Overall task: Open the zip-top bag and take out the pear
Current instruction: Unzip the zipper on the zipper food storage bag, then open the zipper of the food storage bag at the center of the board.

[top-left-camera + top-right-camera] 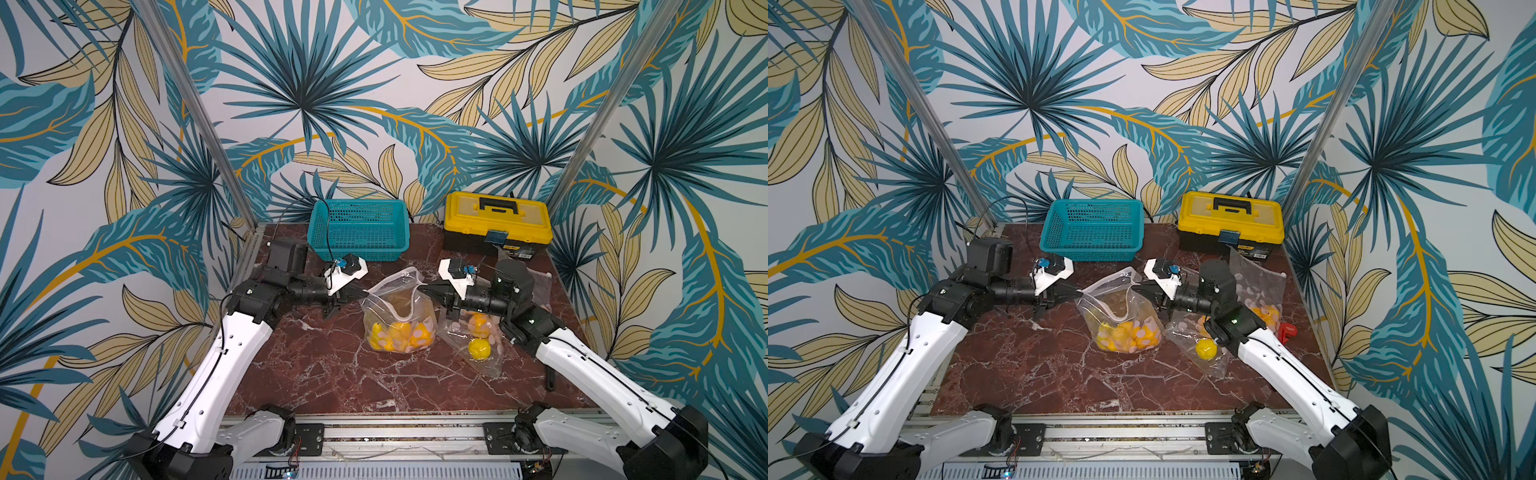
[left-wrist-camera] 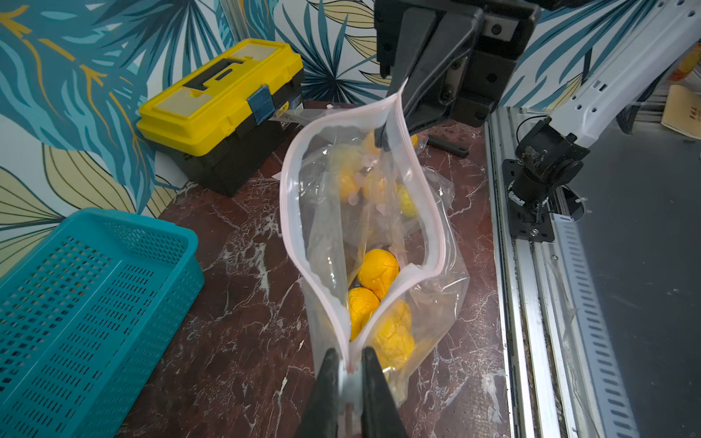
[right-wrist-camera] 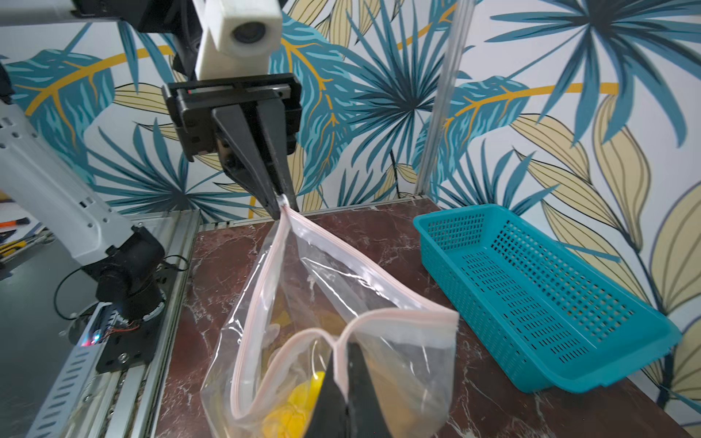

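A: In both top views, what stands around the zip-top bag (image 1: pixel 399 316)?

B: It sits mid-surface on the marble surface (image 1: pixel 324 374), mouth gaping, yellow pears (image 1: pixel 399 334) at its bottom. Behind it are a teal basket (image 1: pixel 359 228) and a yellow toolbox (image 1: pixel 496 222). Beside it lies a second bag (image 1: pixel 478 345) with more yellow fruit, partly under the right arm. In a top view a third bag (image 1: pixel 1260 282) and a red object (image 1: pixel 1286 331) show behind that arm; the red object is hard to make out.

A: And the left wrist view?

B: The left gripper (image 2: pixel 351 369) has its fingers pinching the near corner of the bag's rim. The right gripper (image 2: pixel 394 113) meets the far corner, its tips hidden by plastic. Three pears (image 2: pixel 379 271) show through the opening.

A: The right wrist view?

B: The right gripper (image 3: pixel 343 383) has its fingers pressed together on the rim; the frame edge cuts them off. The left gripper (image 3: pixel 282 201) pinches the opposite corner. The pear (image 3: pixel 299 402) is blurred through the film.
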